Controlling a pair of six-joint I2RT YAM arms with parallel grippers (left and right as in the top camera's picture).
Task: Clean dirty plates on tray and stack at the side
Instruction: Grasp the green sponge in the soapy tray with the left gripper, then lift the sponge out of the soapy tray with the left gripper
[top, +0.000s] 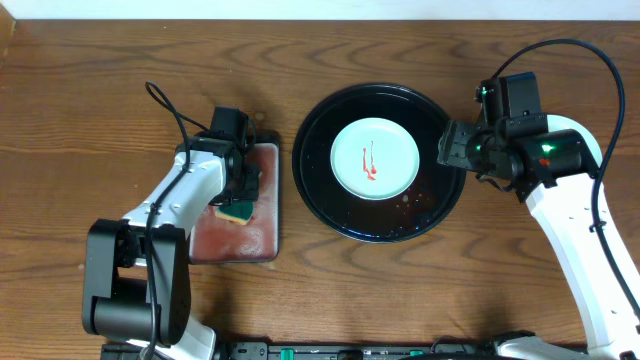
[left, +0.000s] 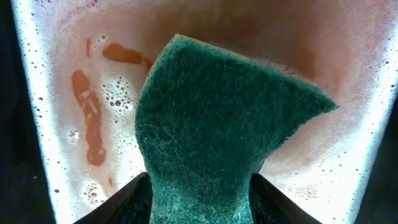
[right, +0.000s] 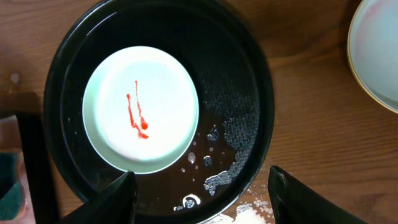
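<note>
The left end effector (top: 240, 196) is open around a green sponge (left: 211, 124) over the foamy small tray (top: 262, 238), just left of the black tray (top: 428, 205). A red-smeared mint plate (top: 375, 158) sits mid-tray, clear of the rim all round. The right end effector (top: 443, 148) hangs wide at the tray's right rim. Another plate (right: 380, 50) lies on the desk (top: 80, 100), apart from the tray.

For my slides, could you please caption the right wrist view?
Open right gripper over the black tray, which holds a mint plate streaked with red sauce.
</note>
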